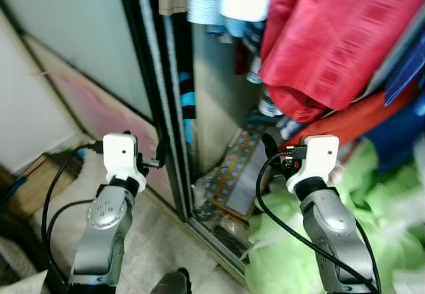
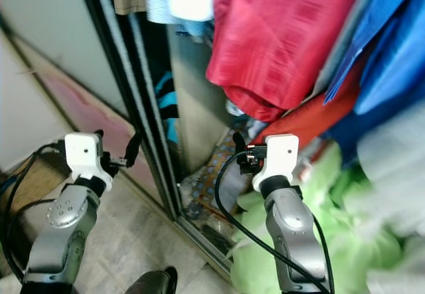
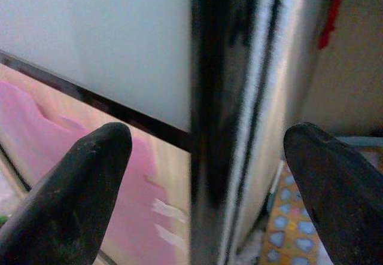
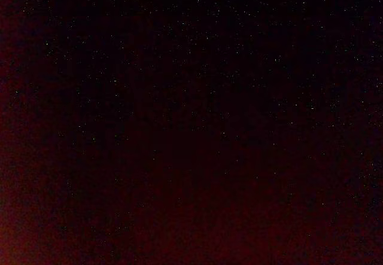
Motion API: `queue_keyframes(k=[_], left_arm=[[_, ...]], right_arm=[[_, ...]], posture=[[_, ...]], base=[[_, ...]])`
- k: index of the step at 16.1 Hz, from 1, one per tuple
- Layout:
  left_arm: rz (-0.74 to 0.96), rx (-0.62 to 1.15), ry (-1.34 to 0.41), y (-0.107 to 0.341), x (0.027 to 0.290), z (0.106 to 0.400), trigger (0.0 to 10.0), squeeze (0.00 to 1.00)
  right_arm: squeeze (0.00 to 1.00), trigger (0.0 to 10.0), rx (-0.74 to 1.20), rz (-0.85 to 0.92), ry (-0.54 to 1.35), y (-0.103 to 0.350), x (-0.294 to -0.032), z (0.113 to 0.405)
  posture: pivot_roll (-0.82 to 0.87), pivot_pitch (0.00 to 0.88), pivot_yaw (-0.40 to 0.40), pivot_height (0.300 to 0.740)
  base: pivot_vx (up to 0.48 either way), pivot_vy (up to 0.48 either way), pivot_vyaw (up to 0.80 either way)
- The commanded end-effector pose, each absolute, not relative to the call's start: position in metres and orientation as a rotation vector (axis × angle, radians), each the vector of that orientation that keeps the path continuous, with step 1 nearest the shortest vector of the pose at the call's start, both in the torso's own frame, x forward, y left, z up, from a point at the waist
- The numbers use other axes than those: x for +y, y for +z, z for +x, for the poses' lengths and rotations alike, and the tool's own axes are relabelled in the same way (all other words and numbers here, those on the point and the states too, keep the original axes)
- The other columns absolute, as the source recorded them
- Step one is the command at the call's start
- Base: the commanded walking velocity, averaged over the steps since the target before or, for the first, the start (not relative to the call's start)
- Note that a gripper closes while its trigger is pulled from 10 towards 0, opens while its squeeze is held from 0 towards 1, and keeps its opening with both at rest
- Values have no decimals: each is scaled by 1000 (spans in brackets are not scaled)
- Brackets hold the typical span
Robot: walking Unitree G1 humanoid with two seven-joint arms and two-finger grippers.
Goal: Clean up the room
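In front of the dark metal edge of the sliding wardrobe door (image 3: 239, 121), the left gripper (image 3: 206, 175) has its 2 black fingers (image 3: 78, 187) spread wide, 1 on each side of the frame in its wrist view, with a gap showing between each tip and the metal. It holds nothing. From the head views the left gripper sits just beside the door's edge, near its lower half.

The right gripper (image 1: 269, 145) is raised in front of the open wardrobe, close to the red cloth (image 1: 332, 42) that hangs and bulges out of it. Its fingers cannot be made out well enough to say whether they are spread or closed; its wrist view is almost black.

Inside the wardrobe, a patterned orange and blue mat (image 1: 232, 174) lies on the bottom, partly under clutter. A bright green fabric heap (image 1: 372, 214) fills the space to the right, beneath blue cloth (image 2: 392, 62) and the red bundle. The floor (image 1: 153, 241) before the door is pale tile, and a pinkish patch shows on the door's cream lower panel (image 1: 86, 35).

Both head views are blurred, so small items deep in the wardrobe stay unclear, and the hanging clothes are cut off at the top.
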State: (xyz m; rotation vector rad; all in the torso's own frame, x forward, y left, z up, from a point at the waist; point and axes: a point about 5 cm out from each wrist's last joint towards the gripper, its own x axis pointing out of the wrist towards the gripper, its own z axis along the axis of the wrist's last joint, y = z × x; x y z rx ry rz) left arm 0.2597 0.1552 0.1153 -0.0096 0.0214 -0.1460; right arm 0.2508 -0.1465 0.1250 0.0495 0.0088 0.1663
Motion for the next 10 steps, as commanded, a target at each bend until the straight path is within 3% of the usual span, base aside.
queue_keyframes(k=[1,8,10], left_arm=[[10,7,-151,121,155,259,10000,0],[37,85,-36,107,174,226,10000,0],[27,88,-36,107,173,226,10000,0]], right_arm=[[0,10000,17,72,164,127,-147,249],[0,10000,180,79,355,112,-158,197],[0,10000,180,85,359,113,-158,196]], posture=[[7,0,-5,740],[4,0,-2,740],[-4,0,1,740]], base=[[0,0,800],[0,0,800],[0,0,800]])
